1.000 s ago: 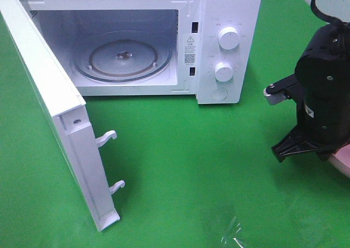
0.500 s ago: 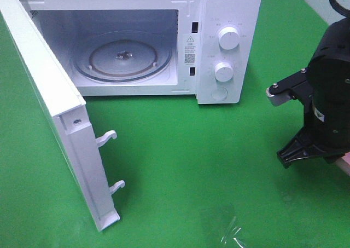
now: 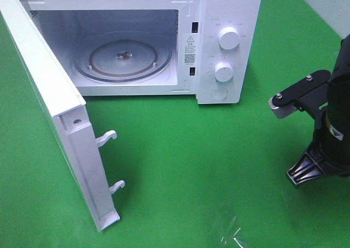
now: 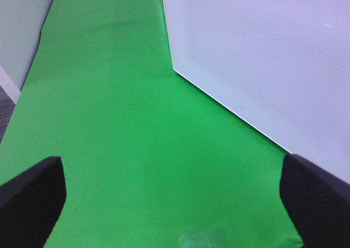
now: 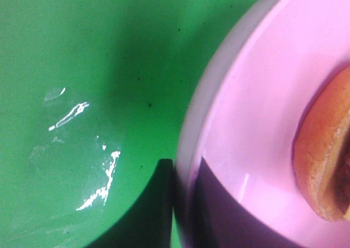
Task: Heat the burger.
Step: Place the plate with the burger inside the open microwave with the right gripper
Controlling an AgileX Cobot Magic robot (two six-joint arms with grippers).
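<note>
Right wrist view: the right pincer [image 5: 183, 174] is open wide, not gripping the plate [image 5: 257, 94] rim; the burger [image 5: 325, 149] sits on that plate. Meanwhile the left pincer [image 4: 172, 168] gapes wide above the green tabletop [image 4: 120, 122], near the microwave door [image 4: 262, 56].

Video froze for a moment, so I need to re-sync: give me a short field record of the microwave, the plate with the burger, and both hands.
microwave: door swung wide open
turntable: bare, nothing on it
burger: on the pink plate, outside the microwave, only partly in view
right hand: open, not gripping the plate's rim
left hand: open, holding nothing, door panel ahead of it
</note>
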